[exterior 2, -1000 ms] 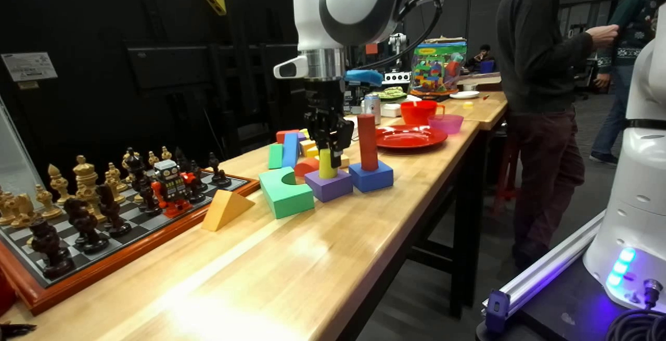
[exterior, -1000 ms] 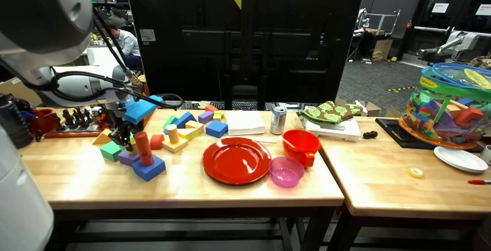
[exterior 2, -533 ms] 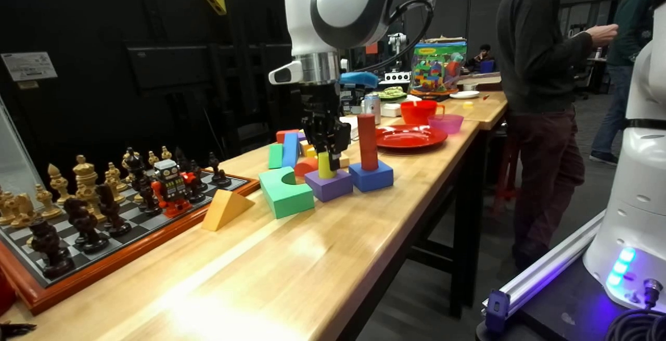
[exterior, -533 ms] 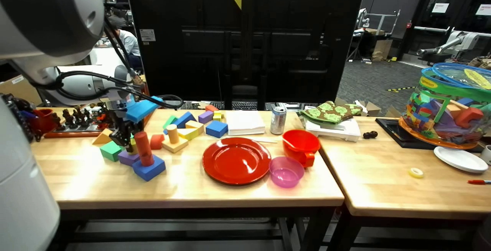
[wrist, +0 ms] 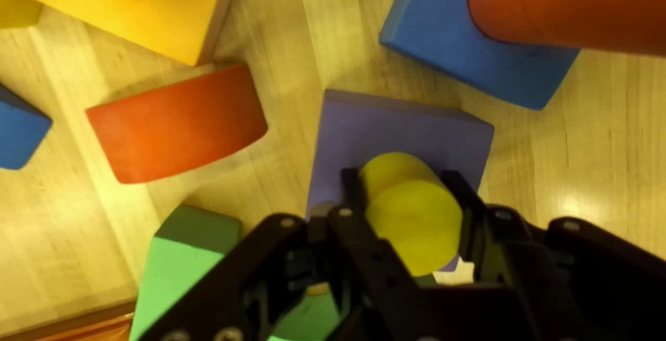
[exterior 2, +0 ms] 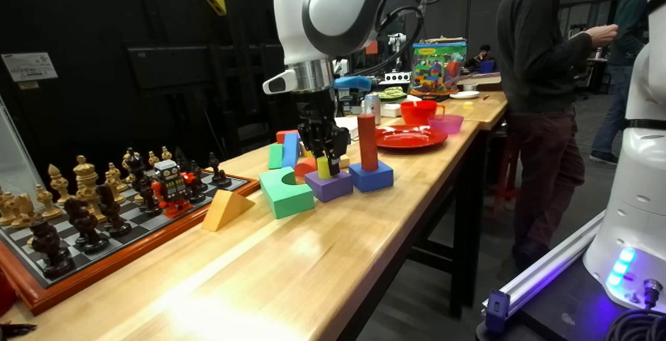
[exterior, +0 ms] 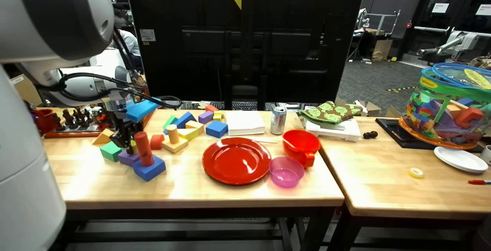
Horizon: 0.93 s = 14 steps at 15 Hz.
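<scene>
"Wooden tabletop (exterior 2: 250,273) is stretching before us; what are we seeing?"
"Our gripper (wrist: 402,179) is open around the yellow cylinder (wrist: 415,224), which is standing on the purple block (wrist: 400,127). Near it, a blue block (wrist: 463,57) is bearing a red cylinder (wrist: 567,10); farther, a red plate (exterior: 236,161) is lying."

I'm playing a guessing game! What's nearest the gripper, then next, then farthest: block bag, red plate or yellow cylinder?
1. Yellow cylinder, between the open gripper's fingers.
2. Red plate, middle of an exterior view.
3. Block bag, far right there.
</scene>
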{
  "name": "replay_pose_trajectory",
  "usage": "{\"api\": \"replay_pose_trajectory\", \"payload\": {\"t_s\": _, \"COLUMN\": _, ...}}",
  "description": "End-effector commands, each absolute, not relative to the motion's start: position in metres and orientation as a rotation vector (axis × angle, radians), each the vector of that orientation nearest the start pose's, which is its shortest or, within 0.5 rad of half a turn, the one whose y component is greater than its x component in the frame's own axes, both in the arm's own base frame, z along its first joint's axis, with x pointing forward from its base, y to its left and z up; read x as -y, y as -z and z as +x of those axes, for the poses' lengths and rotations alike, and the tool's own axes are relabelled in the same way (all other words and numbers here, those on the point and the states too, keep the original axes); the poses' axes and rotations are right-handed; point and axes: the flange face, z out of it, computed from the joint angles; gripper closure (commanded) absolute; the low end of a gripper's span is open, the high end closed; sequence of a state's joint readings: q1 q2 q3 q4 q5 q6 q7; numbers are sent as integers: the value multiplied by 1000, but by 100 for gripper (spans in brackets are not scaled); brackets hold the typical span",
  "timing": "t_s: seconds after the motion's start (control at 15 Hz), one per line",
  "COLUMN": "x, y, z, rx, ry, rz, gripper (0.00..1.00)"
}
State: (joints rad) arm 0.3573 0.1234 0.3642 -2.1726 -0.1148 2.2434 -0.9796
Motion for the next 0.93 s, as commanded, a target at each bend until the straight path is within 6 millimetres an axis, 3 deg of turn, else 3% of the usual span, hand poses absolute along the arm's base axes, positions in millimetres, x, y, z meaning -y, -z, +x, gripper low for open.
{"api": "replay_pose_trajectory", "payload": {"t_s": 0.0, "x": -356, "y": -307, "z": 409, "rx": -2397, "ry": 164, "rz": 1925, "gripper": 29}}
{"api": "replay_pose_trajectory", "payload": {"t_s": 0.33, "x": -360, "y": -309, "z": 407, "rx": -2387, "ry": 183, "rz": 1897, "gripper": 0}}
{"api": "replay_pose_trajectory", "payload": {"t_s": 0.87, "x": -363, "y": -317, "z": 403, "rx": -2368, "ry": 165, "rz": 1879, "gripper": 0}}
